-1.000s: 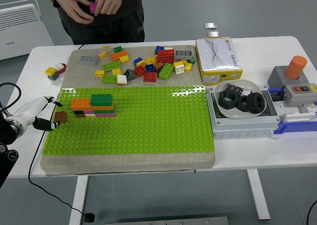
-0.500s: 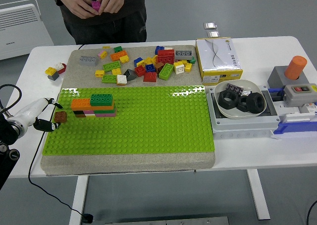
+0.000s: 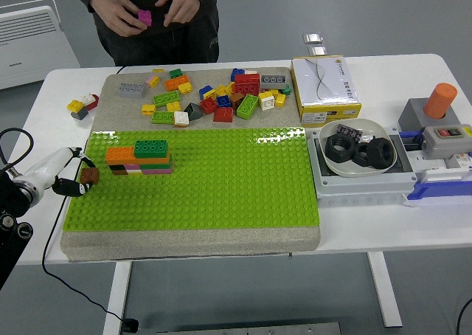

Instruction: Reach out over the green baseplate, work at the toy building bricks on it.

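Hard to see: the left hand (image 3: 65,173) sits at the picture's left edge; its fingertips pinch a brown brick (image 3: 90,175).
Brick position: at the green baseplate (image 3: 221,195) left border.
Change: hand and brick sit slightly lower than before.
Person: hands now apart, one holding a magenta brick (image 3: 144,16).
Nearby: stacked bricks (image 3: 140,158) just right.
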`<state>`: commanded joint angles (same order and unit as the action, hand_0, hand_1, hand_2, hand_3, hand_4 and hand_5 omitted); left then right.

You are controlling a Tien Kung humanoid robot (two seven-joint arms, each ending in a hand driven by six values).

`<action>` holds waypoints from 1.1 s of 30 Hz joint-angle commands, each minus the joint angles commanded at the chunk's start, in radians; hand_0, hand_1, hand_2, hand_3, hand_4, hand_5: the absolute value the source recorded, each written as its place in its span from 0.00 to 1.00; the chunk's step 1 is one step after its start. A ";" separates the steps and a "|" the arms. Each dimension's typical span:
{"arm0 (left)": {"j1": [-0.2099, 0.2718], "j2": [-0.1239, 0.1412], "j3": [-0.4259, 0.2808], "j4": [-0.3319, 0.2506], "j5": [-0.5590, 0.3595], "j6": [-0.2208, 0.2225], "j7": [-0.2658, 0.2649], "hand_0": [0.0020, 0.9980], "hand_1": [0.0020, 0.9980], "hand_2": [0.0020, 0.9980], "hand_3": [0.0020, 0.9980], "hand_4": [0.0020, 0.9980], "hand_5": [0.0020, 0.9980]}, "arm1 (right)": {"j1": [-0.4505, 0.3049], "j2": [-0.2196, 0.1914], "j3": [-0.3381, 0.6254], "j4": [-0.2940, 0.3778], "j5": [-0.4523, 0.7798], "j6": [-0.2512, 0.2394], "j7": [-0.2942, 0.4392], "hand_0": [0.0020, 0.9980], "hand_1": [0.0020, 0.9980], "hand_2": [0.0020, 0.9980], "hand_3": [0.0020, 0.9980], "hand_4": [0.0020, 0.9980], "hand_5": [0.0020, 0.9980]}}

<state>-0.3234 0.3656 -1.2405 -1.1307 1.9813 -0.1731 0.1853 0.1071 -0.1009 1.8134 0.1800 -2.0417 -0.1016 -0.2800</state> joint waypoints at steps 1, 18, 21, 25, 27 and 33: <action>-0.001 0.000 0.000 0.001 -0.001 0.002 -0.001 0.98 0.98 0.99 0.54 0.63 0.00 | 0.000 0.000 0.002 0.000 -0.002 0.000 0.000 0.68 0.65 0.64 0.74 0.89 1.00; -0.005 0.007 -0.007 0.001 -0.014 0.012 -0.014 0.97 0.98 0.96 0.47 0.78 0.00 | 0.000 0.000 0.026 0.000 -0.023 0.005 0.003 0.68 0.65 0.64 0.74 0.90 1.00; -0.004 0.008 -0.010 0.004 -0.016 0.012 -0.015 0.97 0.98 0.96 0.47 0.78 0.00 | 0.000 0.000 0.026 0.000 -0.023 0.005 0.003 0.68 0.65 0.64 0.74 0.90 1.00; 0.000 0.013 -0.017 -0.003 -0.023 0.009 -0.015 0.96 0.98 0.96 0.46 0.81 0.00 | -0.001 0.000 0.024 0.000 -0.021 0.005 0.002 0.68 0.65 0.64 0.74 0.90 1.00; 0.001 0.017 -0.023 -0.012 -0.028 0.007 -0.015 0.96 0.98 0.96 0.46 0.81 0.00 | -0.001 0.000 0.024 0.000 -0.021 0.005 0.002 0.68 0.65 0.64 0.74 0.90 1.00; -0.005 0.036 -0.041 -0.029 -0.051 0.003 -0.014 0.96 0.97 0.95 0.45 0.83 0.00 | -0.002 -0.001 0.027 0.000 -0.023 0.005 0.002 0.68 0.65 0.64 0.74 0.90 1.00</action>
<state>-0.3286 0.4014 -1.2813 -1.1598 1.9304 -0.1699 0.1718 0.1047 -0.1022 1.8403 0.1800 -2.0648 -0.0967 -0.2782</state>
